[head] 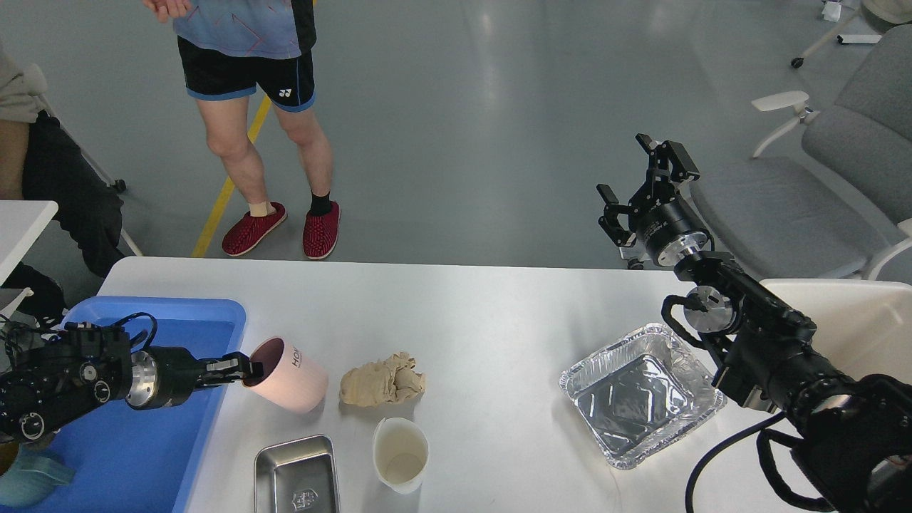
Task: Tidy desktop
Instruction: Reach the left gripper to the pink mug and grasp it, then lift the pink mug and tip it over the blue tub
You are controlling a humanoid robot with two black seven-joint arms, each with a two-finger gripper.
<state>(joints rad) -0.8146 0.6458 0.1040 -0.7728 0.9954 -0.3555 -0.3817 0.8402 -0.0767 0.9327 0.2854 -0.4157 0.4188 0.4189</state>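
The desktop (484, 313) is a wide white-grey tabletop. On it lie a crumpled tan paper (382, 380), a white paper cup (401, 454), a small steel tray (296, 475) and a foil tray (641, 393). My left gripper (242, 368) is shut on the rim of a pink cup (288, 385), which is tilted with its mouth toward the blue tray (142, 427). Beyond the desktop's far right edge, my right gripper (636, 176) is raised and open, holding nothing.
A person in red shoes (281, 228) stands just beyond the far edge. Grey chairs (819, 178) stand at the right. A teal object (32, 477) lies in the blue tray's near corner. A small white table corner (21, 228) shows at far left.
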